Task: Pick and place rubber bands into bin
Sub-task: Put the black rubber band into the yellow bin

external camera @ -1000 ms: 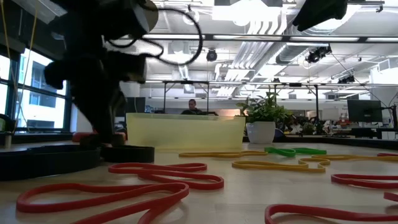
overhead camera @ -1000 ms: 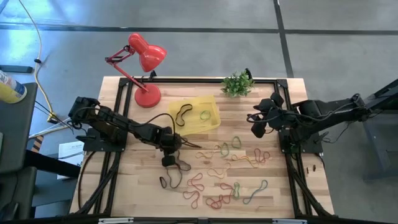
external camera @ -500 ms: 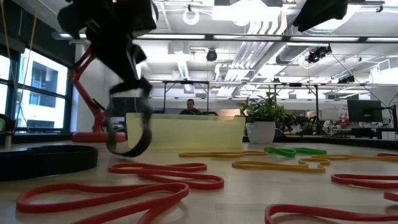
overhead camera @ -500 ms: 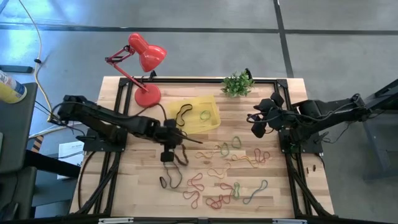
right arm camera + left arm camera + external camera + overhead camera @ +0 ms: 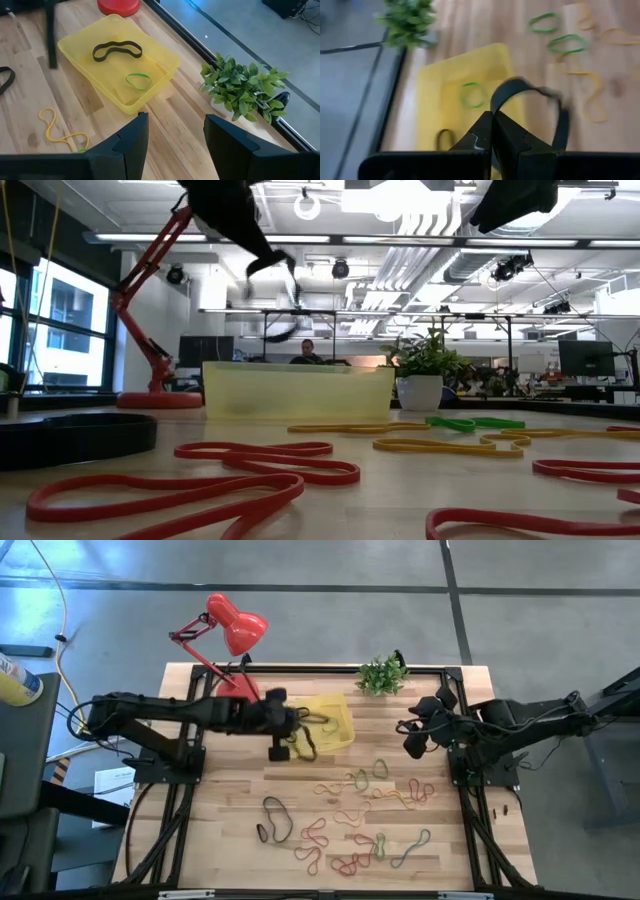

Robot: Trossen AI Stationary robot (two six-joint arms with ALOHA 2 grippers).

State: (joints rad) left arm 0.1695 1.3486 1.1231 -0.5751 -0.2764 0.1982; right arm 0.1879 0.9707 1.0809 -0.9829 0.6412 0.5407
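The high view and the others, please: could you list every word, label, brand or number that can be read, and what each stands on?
No text can be read in any view.
The paper sheet on the floor beside the table's left edge: print too small to read.
The yellow bin, red desk lamp, potted plant, rubber bands and both arms carry no legible lettering.
The office signs and screens behind the table in the low view: too small to read.

A translucent yellow bin stands far across the wooden table. Red rubber bands lie nearest, with yellow bands and a green band farther right. A potted plant sits right of the bin, a red desk lamp left. Above the bin the left gripper dangles a black band. A person sits in the room behind.
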